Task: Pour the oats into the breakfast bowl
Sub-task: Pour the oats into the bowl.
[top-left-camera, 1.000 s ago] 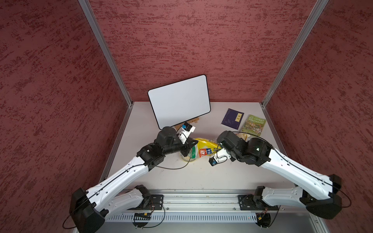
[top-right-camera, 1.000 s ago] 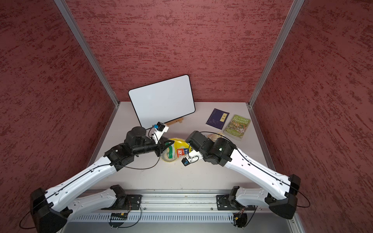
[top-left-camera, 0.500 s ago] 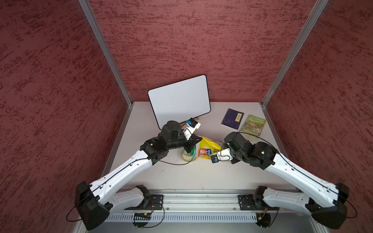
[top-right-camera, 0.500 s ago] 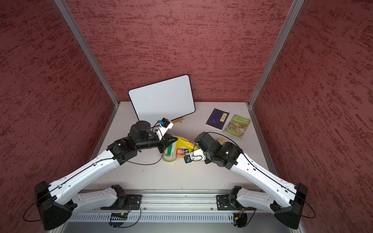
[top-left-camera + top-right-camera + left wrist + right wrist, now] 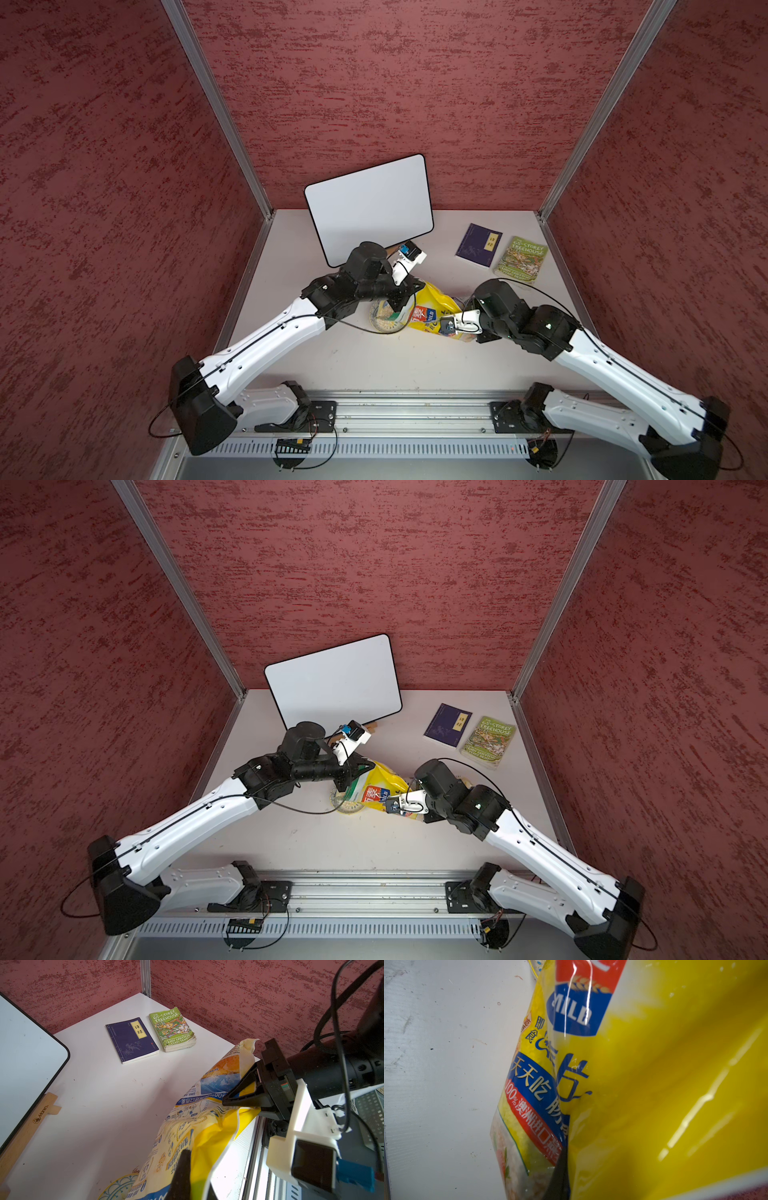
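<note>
Yellow plastic bag (image 5: 432,305) hangs slung between the arms: nearest me the right jaws are clamped on its bottom end, and its long axis runs up to the mouth, clamped in the left jaws just above the breakfast bowl (image 5: 374,318). Pale oats (image 5: 386,321) lie in that bowl; lifting the right end should send more.

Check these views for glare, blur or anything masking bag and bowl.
Right wrist: bag fills most of the frame, glare streaks on its plastic, close part soft. Left wrist: books sharp. Both top views: evenly lit, bowl partly under the left arm.
</note>
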You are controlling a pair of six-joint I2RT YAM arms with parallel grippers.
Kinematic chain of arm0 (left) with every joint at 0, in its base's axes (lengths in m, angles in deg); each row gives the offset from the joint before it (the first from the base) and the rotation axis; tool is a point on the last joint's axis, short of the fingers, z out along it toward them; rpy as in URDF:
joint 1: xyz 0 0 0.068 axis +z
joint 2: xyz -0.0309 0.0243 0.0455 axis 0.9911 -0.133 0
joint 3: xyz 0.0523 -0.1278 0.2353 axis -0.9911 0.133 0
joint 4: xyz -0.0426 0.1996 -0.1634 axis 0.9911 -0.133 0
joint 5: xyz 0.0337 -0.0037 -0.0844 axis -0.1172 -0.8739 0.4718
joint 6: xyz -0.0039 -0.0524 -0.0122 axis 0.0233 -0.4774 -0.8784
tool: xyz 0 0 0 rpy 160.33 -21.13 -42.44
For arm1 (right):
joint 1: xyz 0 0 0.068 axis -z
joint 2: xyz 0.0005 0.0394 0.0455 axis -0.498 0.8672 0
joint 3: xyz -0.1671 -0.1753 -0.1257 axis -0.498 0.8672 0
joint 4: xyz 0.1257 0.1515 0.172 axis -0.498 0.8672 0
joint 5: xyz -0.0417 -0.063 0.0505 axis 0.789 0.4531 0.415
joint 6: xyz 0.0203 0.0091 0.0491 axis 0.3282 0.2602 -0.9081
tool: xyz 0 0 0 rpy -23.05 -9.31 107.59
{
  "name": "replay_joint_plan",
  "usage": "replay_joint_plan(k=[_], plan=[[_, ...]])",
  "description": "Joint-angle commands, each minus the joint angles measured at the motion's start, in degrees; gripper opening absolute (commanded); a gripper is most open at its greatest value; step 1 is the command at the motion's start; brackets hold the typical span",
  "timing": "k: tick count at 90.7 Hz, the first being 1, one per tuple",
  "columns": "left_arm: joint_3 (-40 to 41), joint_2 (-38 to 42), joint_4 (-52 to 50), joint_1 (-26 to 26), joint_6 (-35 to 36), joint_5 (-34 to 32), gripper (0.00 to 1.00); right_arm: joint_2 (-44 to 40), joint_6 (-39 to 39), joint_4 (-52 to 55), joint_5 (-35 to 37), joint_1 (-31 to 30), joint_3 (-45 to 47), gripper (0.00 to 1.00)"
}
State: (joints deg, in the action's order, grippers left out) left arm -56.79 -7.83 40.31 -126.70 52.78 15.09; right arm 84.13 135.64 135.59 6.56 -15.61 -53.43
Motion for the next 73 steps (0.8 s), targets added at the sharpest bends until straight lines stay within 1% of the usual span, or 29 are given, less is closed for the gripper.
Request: replay_joint_plan(k=[1, 19, 32, 42, 49, 55, 65, 67, 71, 73], plan=[[-4.2, 0.8, 4.5, 0.1, 0.9, -0.6, 0.00, -1.2, -2.2, 0.3, 1.7, 2.1, 0.4, 0.06], [-4.4, -0.4, 5.1, -0.8, 1.2, -0.3, 0.00, -0.8, -3.8, 0.5, -1.8, 3.2, 1.0, 0.13], [-4.5, -0.8, 5.8, -1.4, 1.7, 0.0, 0.00, -0.5, -4.9, 1.0, -4.7, 4.2, 1.3, 0.24], [-4.8, -0.9, 6.1, -1.7, 2.2, 0.3, 0.00, -0.2, -5.2, 1.8, -6.5, 5.7, 1.0, 0.29], [-4.8, -1.1, 6.4, -1.7, 2.4, 0.4, 0.00, -0.1, -5.2, 2.1, -8.0, 6.8, 0.6, 0.34], [-4.9, -1.3, 6.5, -1.8, 2.8, 0.5, 0.00, -0.2, -5.1, 2.1, -8.9, 7.4, 0.0, 0.45], [-5.1, -1.3, 6.2, -1.8, 3.5, 0.6, 0.00, -0.7, -5.2, 2.0, -10.4, 9.5, -1.1, 0.68], [-5.0, -1.3, 6.2, -1.7, 3.6, 0.6, 0.00, -0.9, -5.1, 2.0, -10.9, 9.9, -1.4, 0.74], [-4.9, -1.2, 6.4, -1.8, 3.8, 0.6, 0.00, -0.9, -4.7, 2.1, -11.6, 11.3, -1.7, 0.90], [-4.7, -1.2, 6.5, -1.7, 3.9, 0.6, 0.00, -0.9, -4.5, 2.2, -11.9, 11.7, -1.9, 0.94]])
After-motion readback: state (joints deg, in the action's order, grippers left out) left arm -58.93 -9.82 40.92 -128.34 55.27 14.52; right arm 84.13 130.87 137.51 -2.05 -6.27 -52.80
